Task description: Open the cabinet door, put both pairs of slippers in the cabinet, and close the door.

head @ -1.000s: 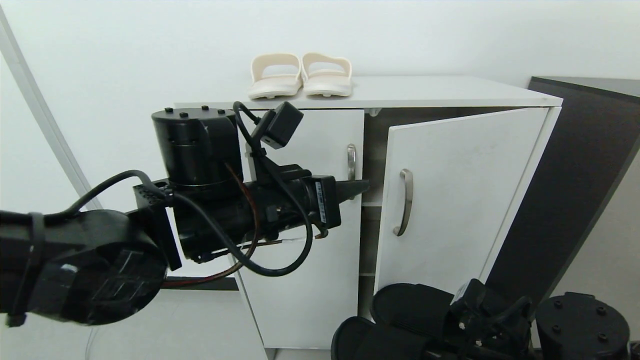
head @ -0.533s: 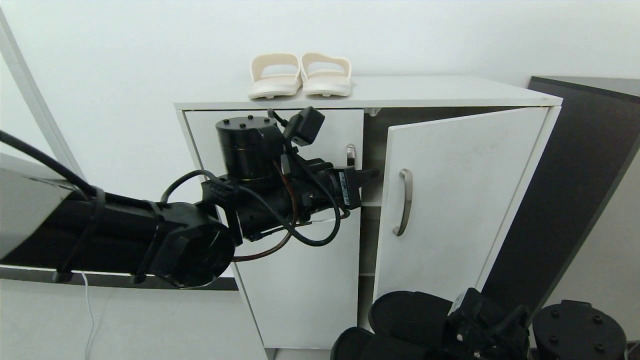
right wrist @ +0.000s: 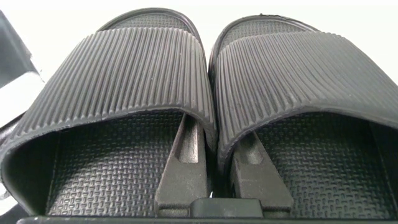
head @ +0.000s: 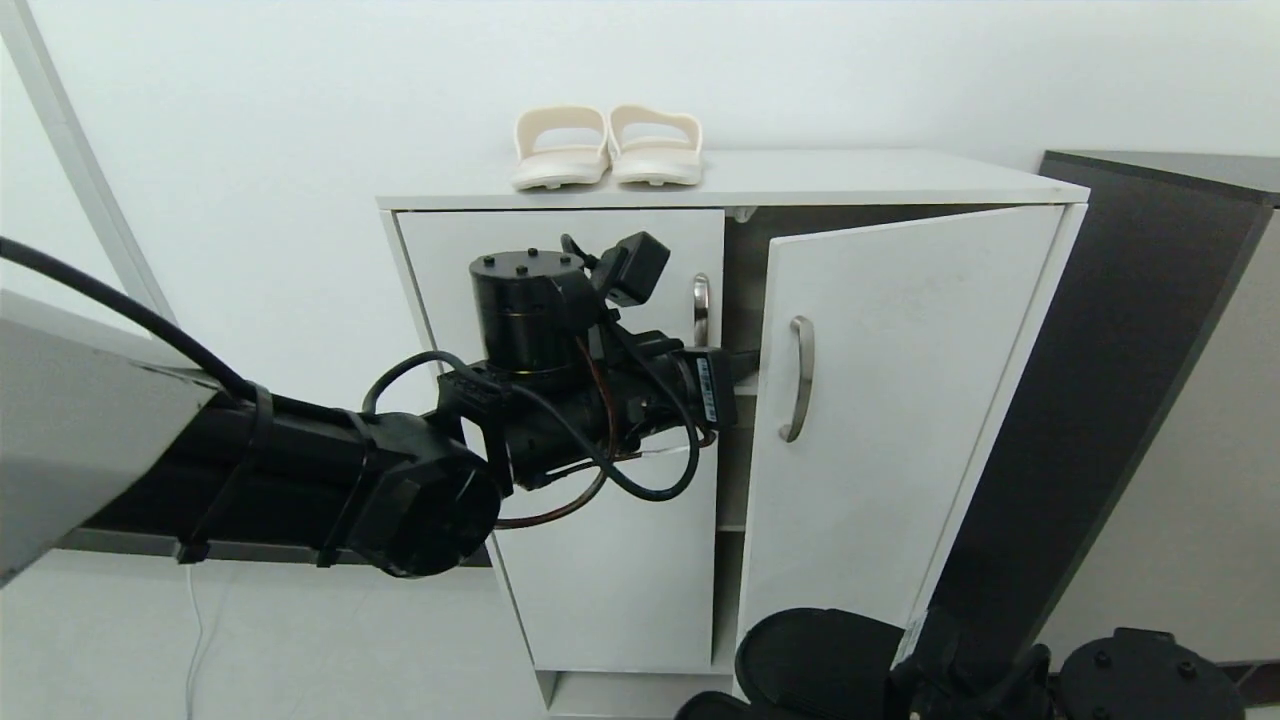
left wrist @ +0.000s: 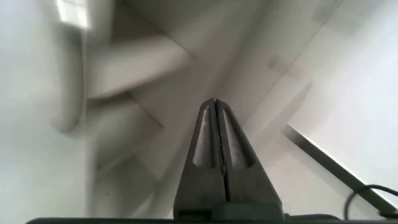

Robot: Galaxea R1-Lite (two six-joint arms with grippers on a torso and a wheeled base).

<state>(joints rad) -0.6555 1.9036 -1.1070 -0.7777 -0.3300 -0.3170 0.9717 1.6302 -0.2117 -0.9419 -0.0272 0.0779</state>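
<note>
A white cabinet (head: 900, 180) stands against the wall, its left door (head: 610, 560) shut and its right door (head: 890, 400) ajar. A cream pair of slippers (head: 608, 148) sits on the cabinet top. My left gripper (head: 746, 362) (left wrist: 216, 112) is shut and empty, its tip in the dark gap between the two doors, at handle height. Low at the front right, my right gripper (right wrist: 216, 146) is shut on the black pair of slippers (head: 820, 650) (right wrist: 149, 68), one finger inside each slipper, pinching their inner walls together.
The left door handle (head: 701, 310) and the right door handle (head: 797, 378) flank the gap. A dark panel (head: 1130, 380) stands directly right of the cabinet. A shelf edge (head: 728, 528) shows inside the gap. Bare white wall lies to the left.
The head view has shifted, so the cabinet looks slightly smaller in the picture. My left arm has stretched forward, bringing its shut gripper tip into the gap between the doors.
</note>
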